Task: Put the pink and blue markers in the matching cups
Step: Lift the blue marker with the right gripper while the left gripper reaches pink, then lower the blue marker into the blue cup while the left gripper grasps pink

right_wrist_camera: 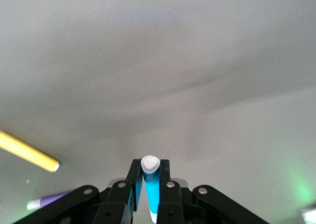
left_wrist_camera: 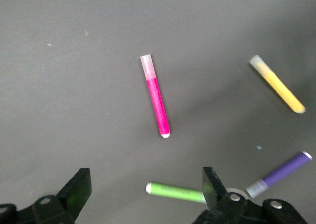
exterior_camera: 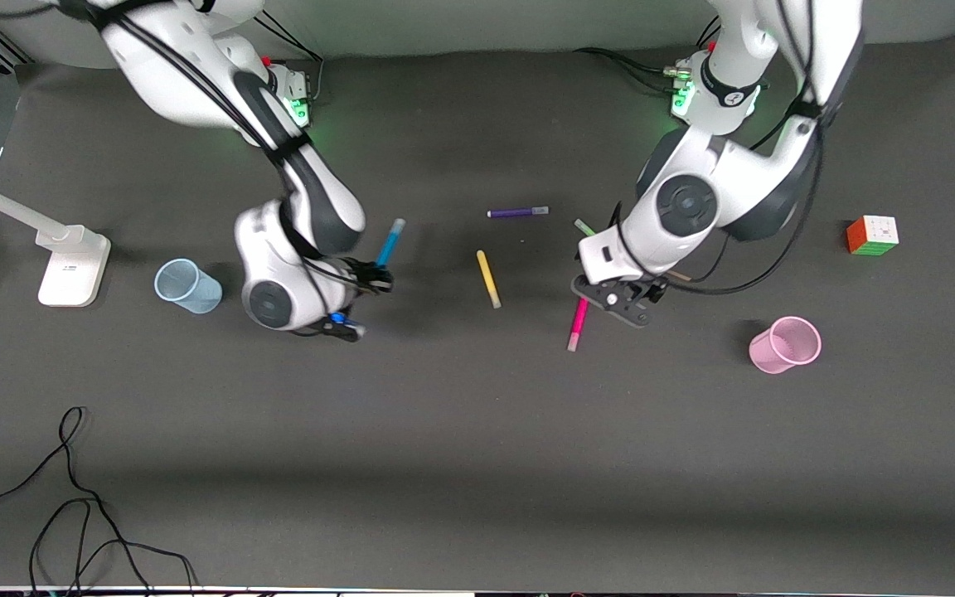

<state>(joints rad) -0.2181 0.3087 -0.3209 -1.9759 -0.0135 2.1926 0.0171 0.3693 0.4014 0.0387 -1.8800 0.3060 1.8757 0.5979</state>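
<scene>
Black cable (exterior_camera: 71, 497) loops over the dark matte desk (exterior_camera: 477, 464) at its nearest edge, toward my right arm's end; the wide band of desk between that and the markers is bare. My left hand (exterior_camera: 622, 303) hangs spread over the upper end of the pink marker (exterior_camera: 578, 324), which lies flat, its long axis nearly straight toward the front camera, paler end nearest. A translucent pink cup (exterior_camera: 785, 344) stands well apart from it toward my left arm's end, with a colored cube (exterior_camera: 872, 235) farther off. My right hand (exterior_camera: 366, 286) pinches the blue marker (exterior_camera: 390, 242), lifted off the desk and tilted, pale end up. A pale blue cup (exterior_camera: 187, 285) stands toward my right arm's end, a white lamp base (exterior_camera: 73, 265) beside it. Yellow marker (exterior_camera: 487, 279), purple marker (exterior_camera: 518, 212) and green marker (exterior_camera: 584, 226) lie between my arms.

From my left wrist, the two black fingers (left_wrist_camera: 76, 192) stand wide apart, the slim pink marker (left_wrist_camera: 157, 97) lying untouched between their lines; green (left_wrist_camera: 175, 191), purple (left_wrist_camera: 279, 174) and yellow (left_wrist_camera: 276, 84) markers lie near.

From my right wrist, the fingers (right_wrist_camera: 134, 184) press on the smooth blue marker (right_wrist_camera: 150, 184), its rounded pale tip pointing away from the hand.
</scene>
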